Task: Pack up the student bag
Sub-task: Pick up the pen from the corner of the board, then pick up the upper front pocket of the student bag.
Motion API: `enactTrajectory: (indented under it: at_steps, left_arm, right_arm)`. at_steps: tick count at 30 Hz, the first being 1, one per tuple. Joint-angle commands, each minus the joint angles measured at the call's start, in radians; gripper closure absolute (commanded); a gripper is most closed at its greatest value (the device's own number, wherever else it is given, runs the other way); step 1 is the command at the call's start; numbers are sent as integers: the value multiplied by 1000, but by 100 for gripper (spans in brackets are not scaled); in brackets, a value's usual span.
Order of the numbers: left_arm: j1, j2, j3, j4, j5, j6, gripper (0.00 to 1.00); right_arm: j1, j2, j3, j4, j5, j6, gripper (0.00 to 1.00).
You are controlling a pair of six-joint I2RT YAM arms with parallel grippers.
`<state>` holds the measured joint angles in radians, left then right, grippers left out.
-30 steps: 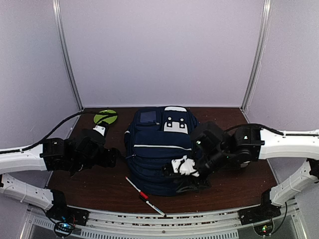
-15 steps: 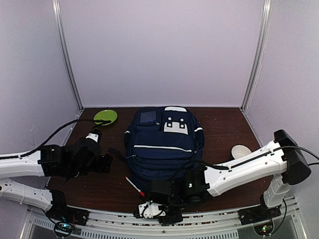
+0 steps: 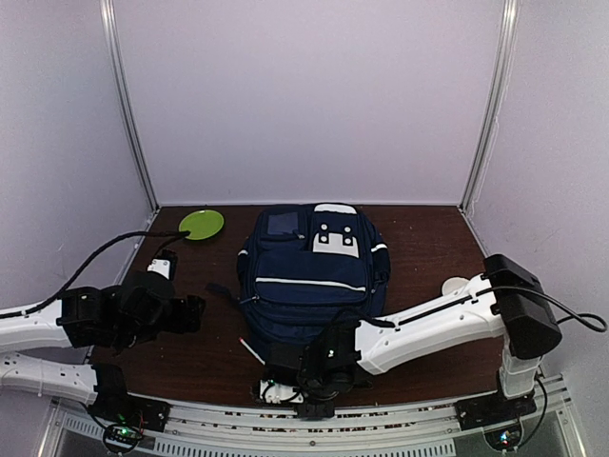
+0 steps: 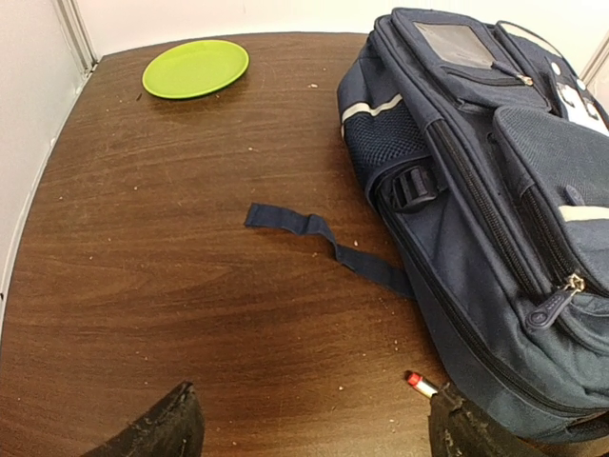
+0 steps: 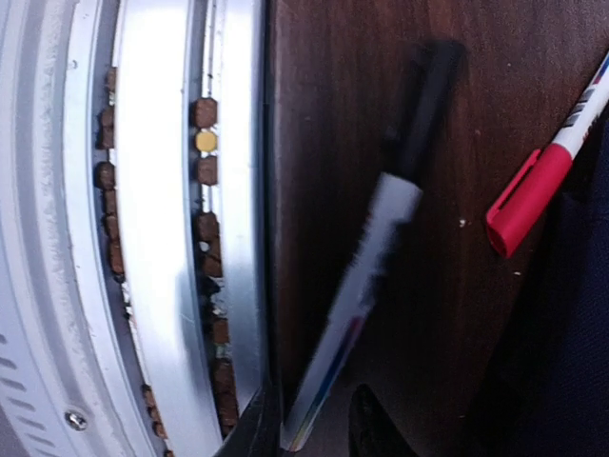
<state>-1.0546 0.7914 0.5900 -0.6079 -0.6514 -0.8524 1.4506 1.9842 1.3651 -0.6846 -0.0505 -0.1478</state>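
Now the right arm (image 3: 428, 319) stretches low leftward, fingers (image 5: 373, 424) seemingly straddling a marker (image 5: 381, 238).

The student bag (image 3: 309, 276) is seen in navy blue, crossed by white stripes and marked with a white buckle patch; its loose strap (image 4: 324, 238) is the same navy. The table (image 3: 428, 248) is patterned in dark brown wood grain. The plate (image 3: 202, 224) is coloured lime green. One marker (image 5: 542, 181) is capped in red on a white barrel, the other marker (image 5: 381, 248) in black on silvery white.
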Motion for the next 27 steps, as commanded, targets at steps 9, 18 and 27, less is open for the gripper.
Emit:
enactTrajectory:
  at_steps: [9,18,27]
  left_arm:
    - [4,-5,-10,28,-4,-17,16]
    - [5,21,21,130,55,206,18]
    - [2,116,166,340,395,758,30]
  right_arm:
    - [-120,22,-4,-46,-10,26,99]
    - [-170,-294,-66,-75,-249,-109,100]
    - [-201,-649,-279,-149,-209,-265,100]
